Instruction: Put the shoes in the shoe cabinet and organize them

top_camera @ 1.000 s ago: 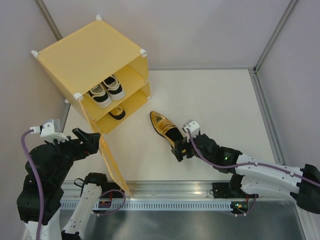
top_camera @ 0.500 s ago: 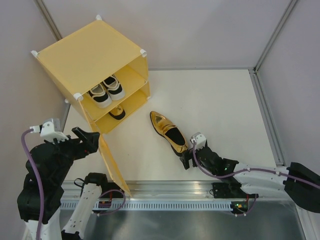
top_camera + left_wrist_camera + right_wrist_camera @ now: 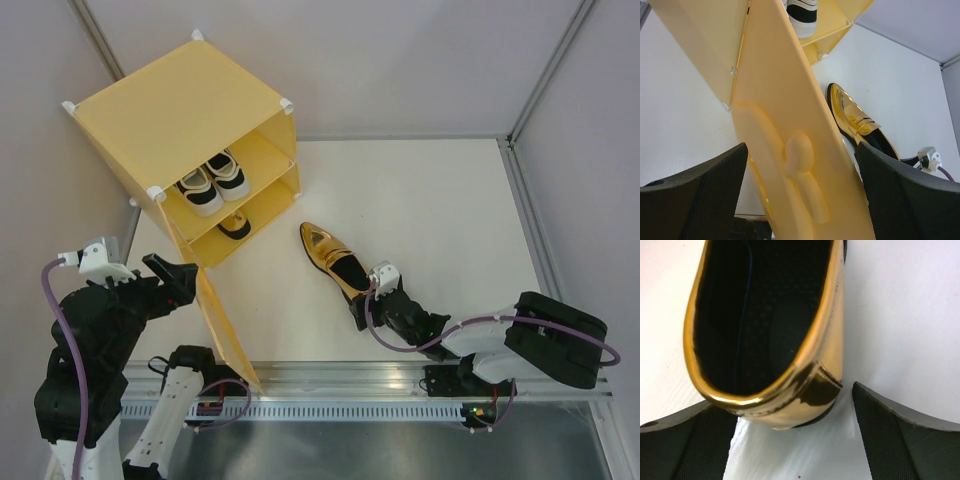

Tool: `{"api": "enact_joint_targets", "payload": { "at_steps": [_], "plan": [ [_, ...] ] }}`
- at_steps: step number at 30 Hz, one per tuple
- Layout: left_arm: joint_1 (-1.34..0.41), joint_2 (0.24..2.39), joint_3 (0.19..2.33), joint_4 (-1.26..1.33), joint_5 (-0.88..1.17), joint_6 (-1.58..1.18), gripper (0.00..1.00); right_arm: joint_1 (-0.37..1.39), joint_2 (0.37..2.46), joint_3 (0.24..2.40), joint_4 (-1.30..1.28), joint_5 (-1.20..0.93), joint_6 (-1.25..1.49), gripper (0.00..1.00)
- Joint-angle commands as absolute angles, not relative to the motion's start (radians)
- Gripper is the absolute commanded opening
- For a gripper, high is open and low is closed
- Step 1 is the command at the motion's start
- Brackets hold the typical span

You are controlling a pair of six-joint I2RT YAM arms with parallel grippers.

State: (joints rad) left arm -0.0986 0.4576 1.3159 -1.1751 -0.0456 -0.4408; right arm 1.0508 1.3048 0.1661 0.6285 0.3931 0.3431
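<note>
1. The large yellow plastic cube cabinet with white corner connectors (image 3: 185,110) stands at the far left of your white bench (image 3: 450,210), its open side facing the arms.
2. Its hinged yellow door (image 3: 785,115), embossed with a rounded figure, hangs swung open toward the near edge.
3. You have 2 white-and-black lace-up sneakers side by side on the inner shelf (image 3: 270,150): the left sneaker (image 3: 200,192) and the right sneaker (image 3: 229,174), as the top view shows them.
4. In the lower compartment, 1 shiny gold pointed slip-on with a black inside (image 3: 236,226) lies only partly in sight.
5. The second gold slip-on (image 3: 333,260) rests upright on its sole on the bench, outside the cabinet and to the right of the door, with its pointed toe toward the cabinet.
6. Your right tool (image 3: 790,435) sits low at that shoe's heel. Its fingers (image 3: 905,440) stand wide apart on either side of the heel, clear of it, gripping nothing.
7. Your left tool (image 3: 801,150) is also spread wide, with the door panel beyond its fingers (image 3: 695,200). It clamps nothing, and you cannot tell whether either finger touches the panel.
</note>
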Motion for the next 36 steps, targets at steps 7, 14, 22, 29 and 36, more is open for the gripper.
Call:
{"api": "enact_joint_targets", "payload": {
  "at_steps": [7,14,22,29,36],
  "plan": [
    [-0.098,0.463,1.328,-1.197,-0.075,-0.423,0.92,1.051,1.427,0.219,0.788,0.350,0.319,0.84],
    [-0.098,0.462,1.327,-1.198,-0.074,-0.423,0.92,1.051,1.476,0.256,0.785,0.359,0.290,0.39],
    [-0.098,0.460,1.321,-1.198,-0.078,-0.420,0.92,1.051,1.379,0.351,0.729,0.334,0.232,0.01],
    [-0.098,0.465,1.321,-1.200,-0.077,-0.419,0.92,1.051,1.451,0.506,0.732,0.373,0.158,0.00],
    [-0.098,0.463,1.335,-1.218,-0.083,-0.419,0.92,1.043,1.578,0.589,0.801,0.391,0.192,0.01]
  ]
}}
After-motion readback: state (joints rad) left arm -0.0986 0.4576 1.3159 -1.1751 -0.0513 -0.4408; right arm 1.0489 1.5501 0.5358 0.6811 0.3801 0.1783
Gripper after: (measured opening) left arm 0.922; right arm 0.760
